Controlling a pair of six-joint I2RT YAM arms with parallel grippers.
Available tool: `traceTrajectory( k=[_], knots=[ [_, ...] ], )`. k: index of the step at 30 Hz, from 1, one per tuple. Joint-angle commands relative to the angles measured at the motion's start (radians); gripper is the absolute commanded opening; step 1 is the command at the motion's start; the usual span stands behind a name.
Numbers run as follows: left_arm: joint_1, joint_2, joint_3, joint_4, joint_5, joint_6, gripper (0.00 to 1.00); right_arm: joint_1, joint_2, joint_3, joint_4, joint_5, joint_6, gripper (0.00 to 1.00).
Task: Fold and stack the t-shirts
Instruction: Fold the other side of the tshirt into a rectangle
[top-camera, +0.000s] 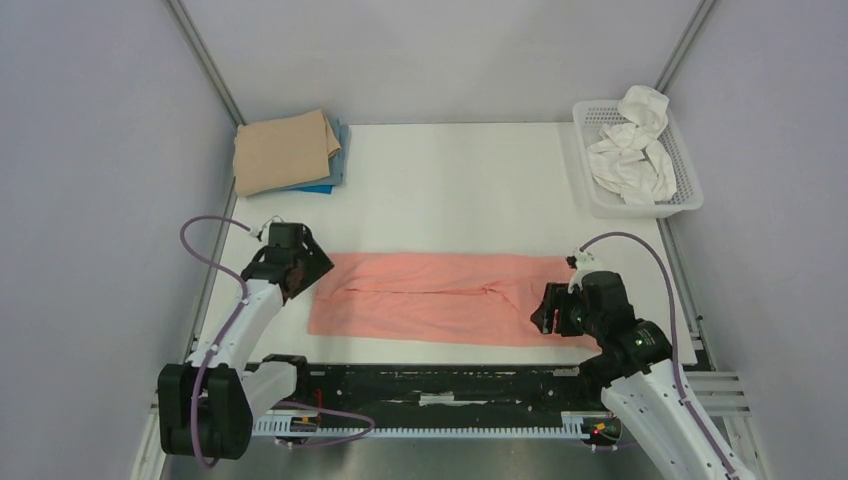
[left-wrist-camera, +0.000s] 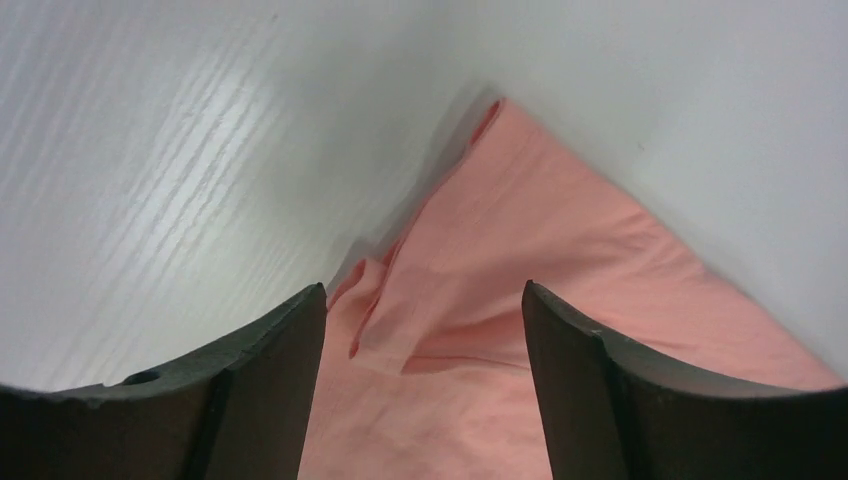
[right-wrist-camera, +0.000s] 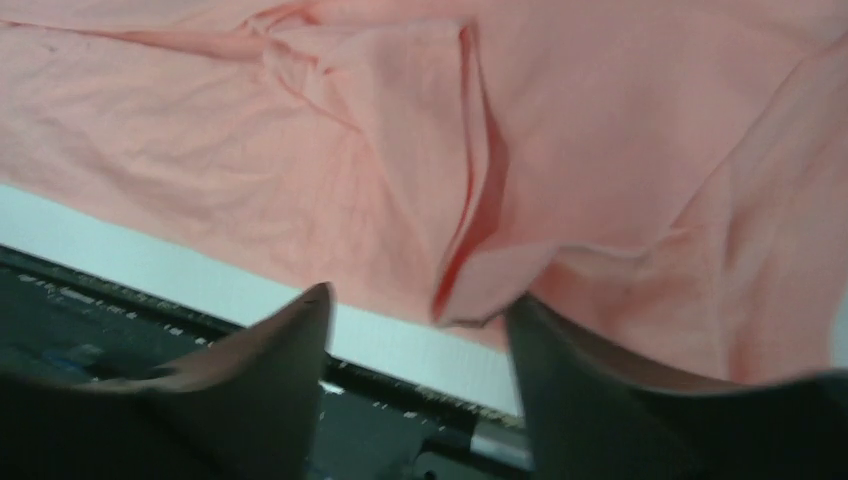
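The salmon-pink t-shirt (top-camera: 440, 298) lies flat as a long folded strip across the near part of the table. My left gripper (top-camera: 303, 268) is open at the strip's left end; in the left wrist view its fingers straddle the pink cloth (left-wrist-camera: 470, 300) near a corner. My right gripper (top-camera: 545, 308) is open at the strip's right end; in the right wrist view a fold of the pink cloth (right-wrist-camera: 480, 270) hangs just past the fingertips by the table's near edge. The tan t-shirt (top-camera: 283, 150) lies folded on the folded blue t-shirt (top-camera: 335, 165) at the back left.
A white mesh basket (top-camera: 683, 200) holding crumpled white cloths (top-camera: 630, 160) stands at the back right. The black base rail (top-camera: 440, 385) runs along the near table edge. Grey walls close in both sides.
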Motion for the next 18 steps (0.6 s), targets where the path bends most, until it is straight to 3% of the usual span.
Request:
traceTrajectory(
  k=[1,2,3,6,9,15,18],
  knots=[
    [0.000,-0.091,0.098,-0.134,-0.144,-0.062,0.79,0.003,-0.038,0.061,-0.200,-0.179,-0.035,0.83],
    [0.000,-0.103,0.116,-0.138,-0.132,-0.066,0.79,0.003,-0.047,0.092,-0.221,-0.159,-0.048,0.96],
    [-0.001,-0.113,0.128,-0.128,-0.106,-0.069,0.79,0.003,-0.058,0.132,-0.235,-0.113,-0.058,0.98],
    [-0.003,-0.127,0.119,-0.028,0.057,-0.067,0.80,0.003,-0.079,0.213,-0.220,0.048,-0.075,0.98],
    [-0.029,-0.104,0.089,0.083,0.201,-0.067,0.81,0.003,-0.072,0.192,-0.096,0.074,-0.074,0.98],
    [-0.119,0.071,0.081,0.184,0.256,-0.055,0.82,0.003,0.074,0.014,0.318,0.000,-0.023,0.98],
    [-0.121,0.161,0.082,0.188,0.260,-0.045,0.82,0.003,0.194,-0.028,0.408,-0.026,-0.025,0.98]
  ],
)
